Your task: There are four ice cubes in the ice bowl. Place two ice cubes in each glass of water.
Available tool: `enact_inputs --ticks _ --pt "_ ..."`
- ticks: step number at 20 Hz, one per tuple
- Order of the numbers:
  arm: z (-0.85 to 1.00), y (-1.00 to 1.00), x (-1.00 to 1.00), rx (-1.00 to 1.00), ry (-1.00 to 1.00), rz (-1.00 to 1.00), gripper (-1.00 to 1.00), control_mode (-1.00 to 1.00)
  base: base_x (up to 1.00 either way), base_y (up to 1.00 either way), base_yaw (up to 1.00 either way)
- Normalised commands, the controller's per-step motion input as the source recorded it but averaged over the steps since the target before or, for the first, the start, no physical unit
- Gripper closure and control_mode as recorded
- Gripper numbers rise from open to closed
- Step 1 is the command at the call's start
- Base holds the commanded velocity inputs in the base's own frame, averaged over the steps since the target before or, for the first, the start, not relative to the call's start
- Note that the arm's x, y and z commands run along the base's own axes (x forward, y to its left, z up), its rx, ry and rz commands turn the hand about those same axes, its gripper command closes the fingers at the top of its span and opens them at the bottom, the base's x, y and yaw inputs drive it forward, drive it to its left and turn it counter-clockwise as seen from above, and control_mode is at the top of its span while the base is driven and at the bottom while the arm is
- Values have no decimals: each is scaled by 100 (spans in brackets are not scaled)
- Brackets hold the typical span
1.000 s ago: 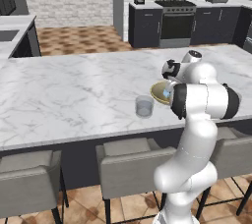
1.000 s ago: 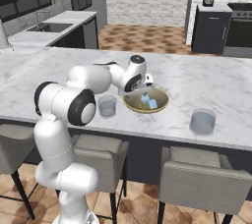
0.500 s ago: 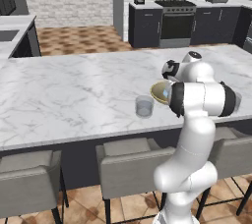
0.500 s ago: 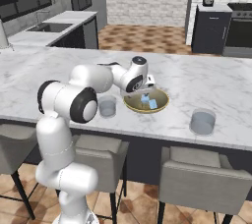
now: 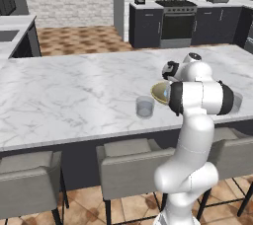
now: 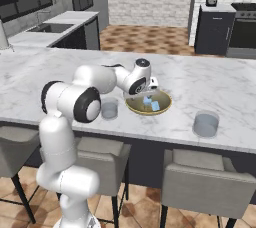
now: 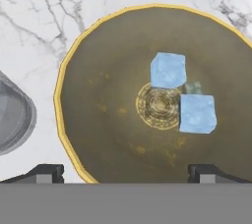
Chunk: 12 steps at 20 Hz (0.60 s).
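Tool: the two-finger tool (image 7: 126, 173) hangs right above the wide shallow tan-yellow bowl with the olive inside (image 7: 103, 120), tips spread as wide as they go, nothing pinched between them.

Key relation: in the hand view the two small pale-blue translucent ice cubes (image 7: 168, 70) sit just ahead of the tool's midline and a bit toward the right tip, so a drop with a small nudge that way looks like what's needed.

Cube layout: the pair sits corner to corner near the bowl's middle, one farther from the tips, the other (image 7: 197, 113) nearer and more to the right.

Bowl contents: two cubes visible. Looks like half the job's left, but that's a guess.

Glasses: one short clear bluish-grey tumbler (image 6: 109, 108) stands just beside the bowl, close to the desk's near edge; the other (image 6: 205, 124) is well apart on the bowl's other side, also near that edge. Can't tell what's inside either.

Desk: white marble-look desk (image 5: 74, 91) carries everything.
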Motion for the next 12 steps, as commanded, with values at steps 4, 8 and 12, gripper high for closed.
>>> enact_inputs --ticks 4,8,12 --pt "-13 0 16 0 0 0 -100 -100 0 0 0" --pt "-9 0 16 0 0 0 -100 -100 0 0 0" --pt "-8 0 19 0 0 0 -100 -100 0 0 0"
